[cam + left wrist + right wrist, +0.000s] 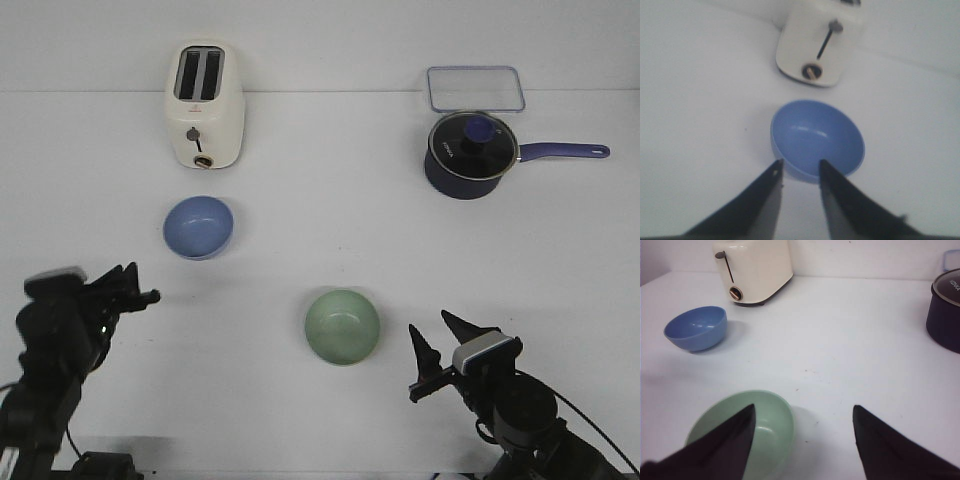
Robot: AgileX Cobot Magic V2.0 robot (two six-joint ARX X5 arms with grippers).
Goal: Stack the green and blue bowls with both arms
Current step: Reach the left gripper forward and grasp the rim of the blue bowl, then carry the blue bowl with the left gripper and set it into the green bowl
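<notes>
Left gripper: fingers pointed toward the blue bowl, a narrow gap between the tips in the left wrist view, nothing between them. It stands short of the bowl, apart from it in the front view. Condition: slightly parted, empty.

Right gripper: jaws spread wide, empty. In the right wrist view one finger overlaps the rim of the green bowl in the picture; whether it touches cannot be told. The front view shows the gripper just beside the bowl, on its right.

Blue bowl: upright on the white table, left half, directly in front of the cream toaster and near it. Interior bare.

Green bowl: upright, centre front of the table, well apart from the blue bowl. Interior bare.

Other items: navy saucepan with glass lid and long handle, far right; a clear rectangular container lid behind it. Neither lies between the bowls.

Assessment: the step in hand appears to be the approach; neither bowl is held and no stacking has begun. The next move calls for the left gripper to open wider before straddling the blue bowl's rim, since the present gap looks too tight. The right gripper still has to move over the green rim and lower before it can close.
</notes>
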